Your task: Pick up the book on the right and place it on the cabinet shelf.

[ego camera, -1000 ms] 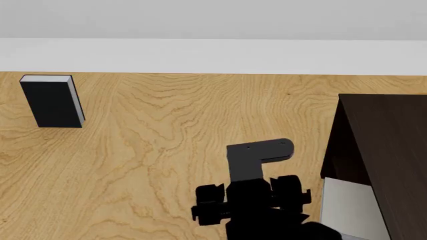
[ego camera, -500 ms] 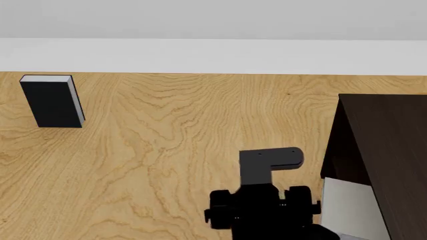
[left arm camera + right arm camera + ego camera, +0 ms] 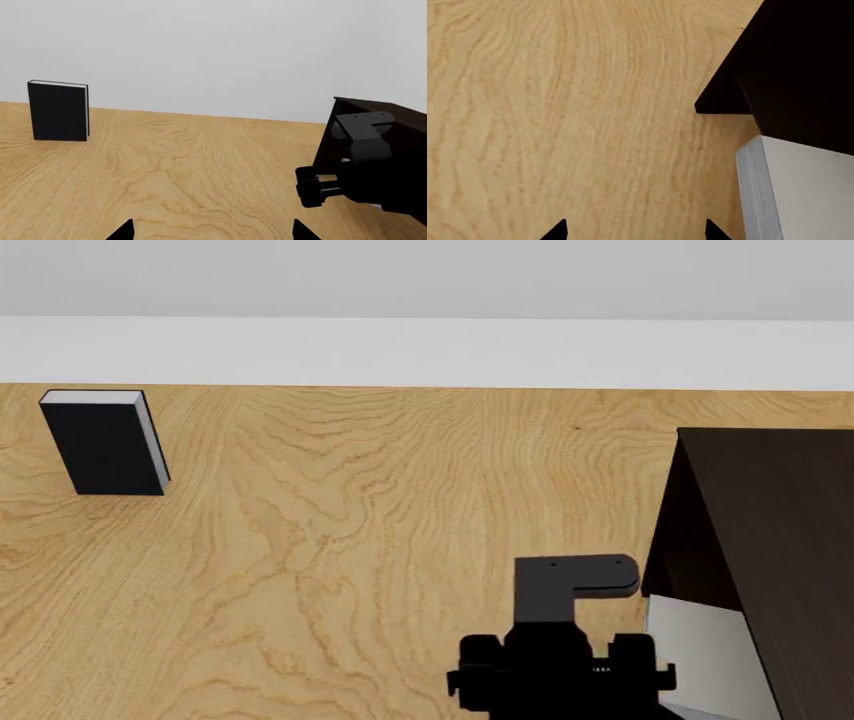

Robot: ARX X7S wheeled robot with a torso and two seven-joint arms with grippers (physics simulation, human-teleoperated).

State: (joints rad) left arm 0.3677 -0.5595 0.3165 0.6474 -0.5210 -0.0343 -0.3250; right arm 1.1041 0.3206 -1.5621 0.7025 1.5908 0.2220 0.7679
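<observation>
The book [image 3: 703, 658], light grey with white page edges, lies flat on the wooden floor against the foot of the dark cabinet [image 3: 771, 530]. In the right wrist view the book [image 3: 807, 195] is off to one side of my right gripper [image 3: 635, 232], which is open over bare wood. My right arm [image 3: 561, 672] is just left of the book in the head view. The cabinet's inside is too dark to make out the cabinet shelf. My left gripper [image 3: 212, 232] is open with nothing in it, low over the floor.
A black book [image 3: 103, 445] stands upright at the far left near the white wall [image 3: 427, 350]; the left wrist view also has the black book [image 3: 59, 111]. The cabinet [image 3: 408, 111] stands behind my right arm [image 3: 363, 172]. Wooden floor [image 3: 334, 540] lies between them.
My right arm has moved right and nearer, closing on the light-grey book beside the cabinet. The books and the cabinet have not moved.
</observation>
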